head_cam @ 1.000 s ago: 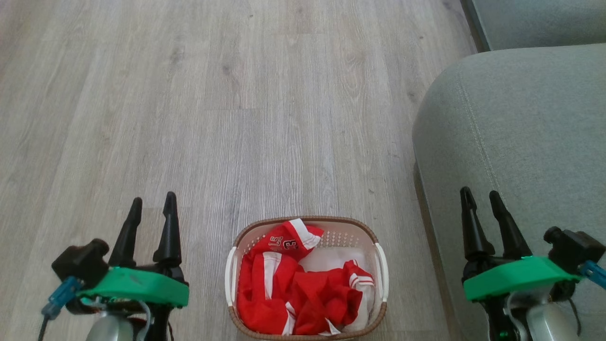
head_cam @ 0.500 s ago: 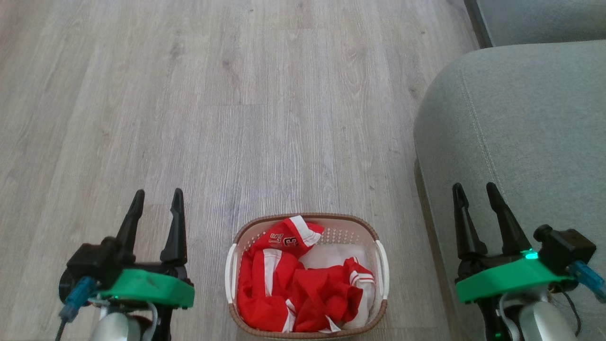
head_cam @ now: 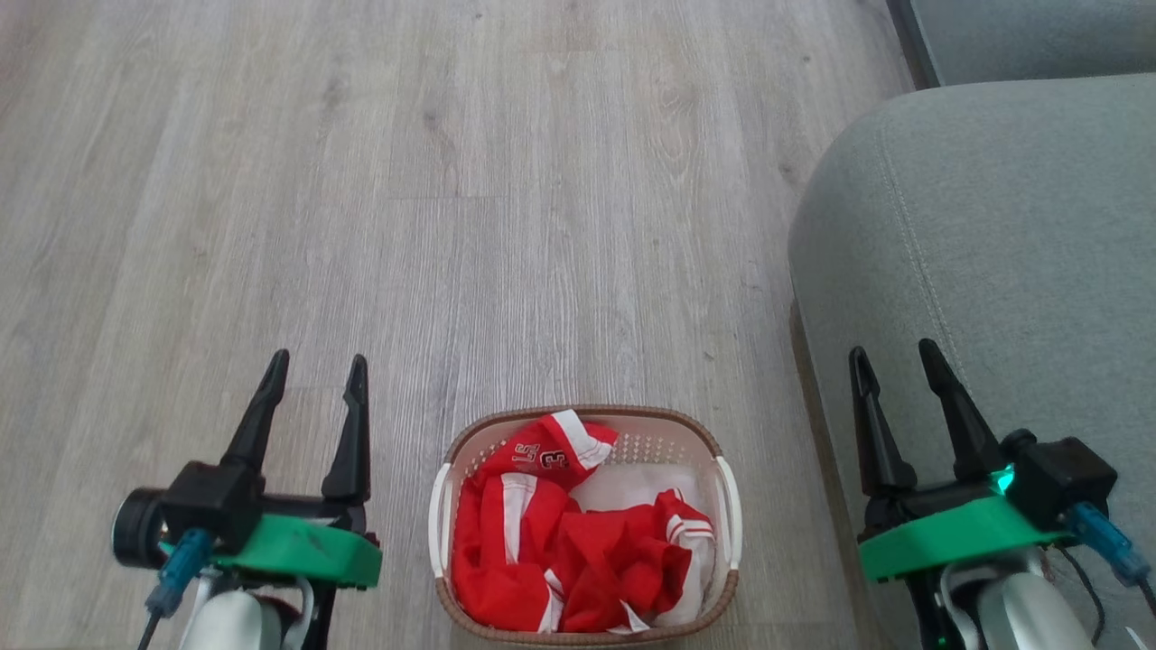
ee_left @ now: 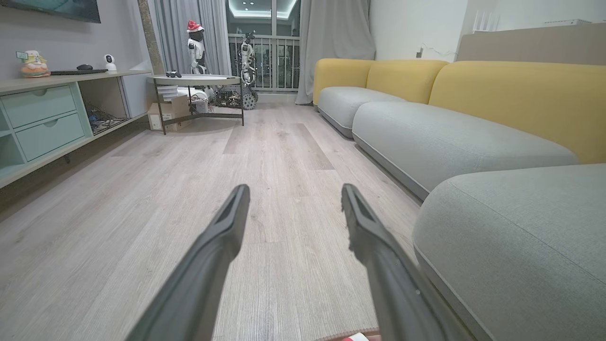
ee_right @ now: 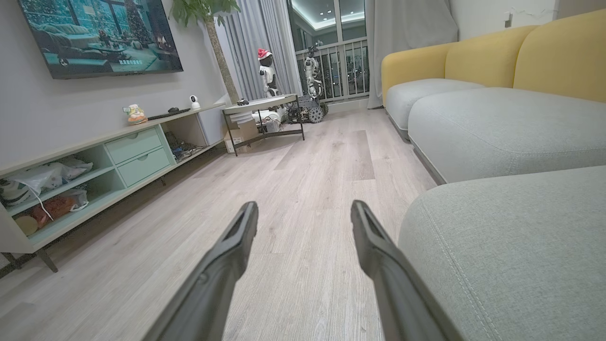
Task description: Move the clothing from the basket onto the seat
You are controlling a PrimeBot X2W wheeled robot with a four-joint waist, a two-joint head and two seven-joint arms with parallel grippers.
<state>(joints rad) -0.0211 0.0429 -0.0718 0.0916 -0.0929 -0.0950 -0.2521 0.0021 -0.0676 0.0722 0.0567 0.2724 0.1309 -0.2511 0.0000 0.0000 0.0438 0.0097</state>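
Observation:
Crumpled red clothing (head_cam: 578,560) with white trim fills the pinkish-brown basket (head_cam: 722,506), which stands on the wood floor at the bottom middle of the head view. The grey seat (head_cam: 1002,244) rises to the basket's right. My left gripper (head_cam: 315,370) hangs open over the floor left of the basket, nothing between its fingers. My right gripper (head_cam: 891,357) hangs open over the seat's near edge, to the basket's right, also holding nothing. In the left wrist view my left gripper (ee_left: 292,194) points down the room, the seat (ee_left: 521,237) at its right. The right gripper (ee_right: 304,210) stands likewise beside the seat (ee_right: 511,246).
A second grey cushion (head_cam: 1030,36) lies beyond the seat, with yellow backrests (ee_left: 521,90) behind. A low green cabinet (ee_right: 94,166) runs along the opposite wall. A round table (ee_left: 199,83) stands at the far end. Wood floor (head_cam: 452,226) stretches ahead of the basket.
Both grippers have edged inward toward the basket and slightly up the head view, and their wrists have rolled a little. Both stay open. The clothing and basket have not moved.

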